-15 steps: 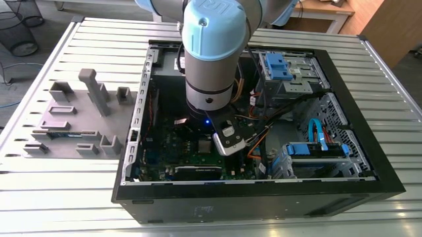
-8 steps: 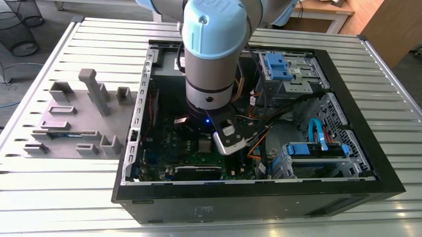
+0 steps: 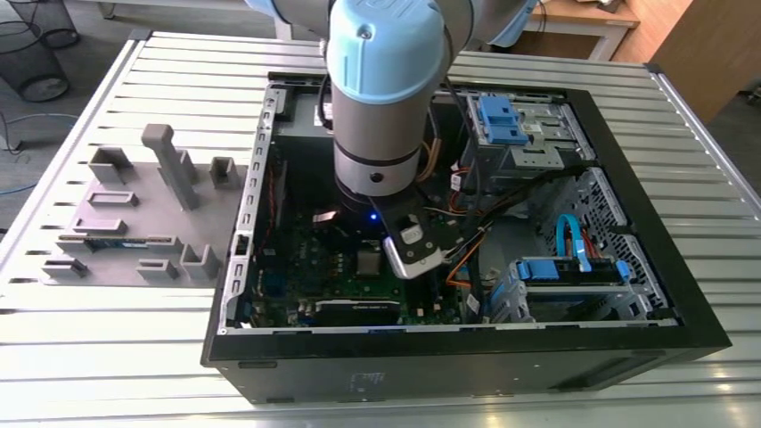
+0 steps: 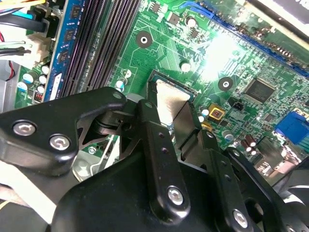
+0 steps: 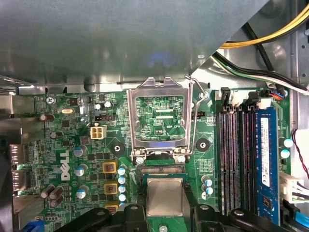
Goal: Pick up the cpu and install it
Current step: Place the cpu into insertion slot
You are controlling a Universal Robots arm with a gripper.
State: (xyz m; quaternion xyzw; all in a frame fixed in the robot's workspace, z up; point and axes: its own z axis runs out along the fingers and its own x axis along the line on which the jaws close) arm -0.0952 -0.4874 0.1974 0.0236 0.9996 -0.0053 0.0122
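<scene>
Hovering low inside the black steel computer case (image 3: 476,370), my gripper (image 5: 166,209) straddles the small square silver-topped cpu (image 5: 165,195), which sits at the socket just beside the hinged-open silver metal load plate (image 5: 159,118). Whether my jaws pinch it I cannot tell. I judge the plate is raised to admit the chip. The long black memory slots (image 5: 234,154) near the plate leave narrow room.

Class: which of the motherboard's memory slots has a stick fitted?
The slot farthest from the cpu: it carries a blue memory stick, while the other slots are bare.
</scene>
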